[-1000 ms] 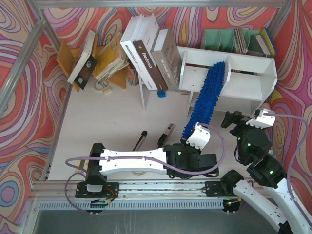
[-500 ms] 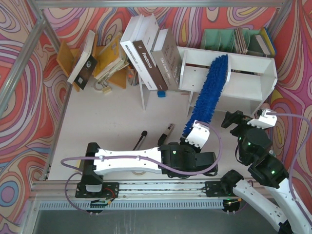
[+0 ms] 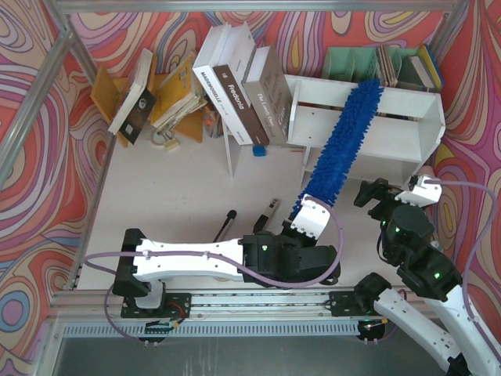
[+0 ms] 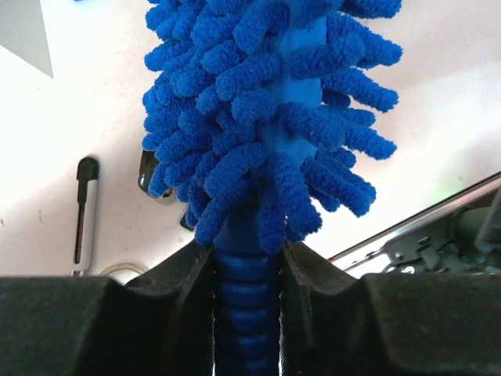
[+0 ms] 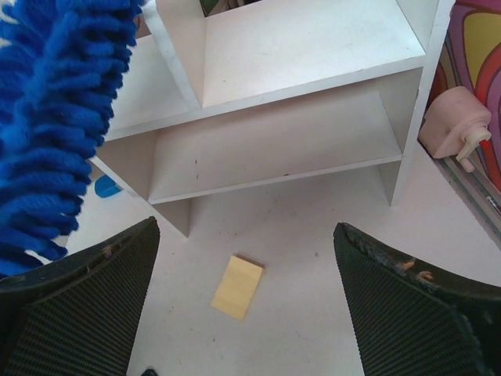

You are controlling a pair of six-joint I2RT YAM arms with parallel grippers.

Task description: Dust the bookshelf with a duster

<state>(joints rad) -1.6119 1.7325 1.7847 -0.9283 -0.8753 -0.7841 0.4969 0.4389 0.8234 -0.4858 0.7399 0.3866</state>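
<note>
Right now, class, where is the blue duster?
In the top view, right of centre, the duster slants from the left gripper up across the bookshelf, its tip near the central divider.

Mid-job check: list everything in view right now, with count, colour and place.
bookshelf: one, white, back right of table
duster: one, blue, slanting over bookshelf's middle
books: several, white, brown, yellow, leaning at back left
file organiser: one, pale green, behind bookshelf
upright panel: one, white, propping books
pen-like tool: one, black, front of table
handheld tool: one, black-and-silver, beside it
pad: one, yellow, before bookshelf
dispenser-like object: one, pink, right of bookshelf
left end effector: black, shut on duster handle
right end effector: black, open, empty, facing bookshelf
</note>
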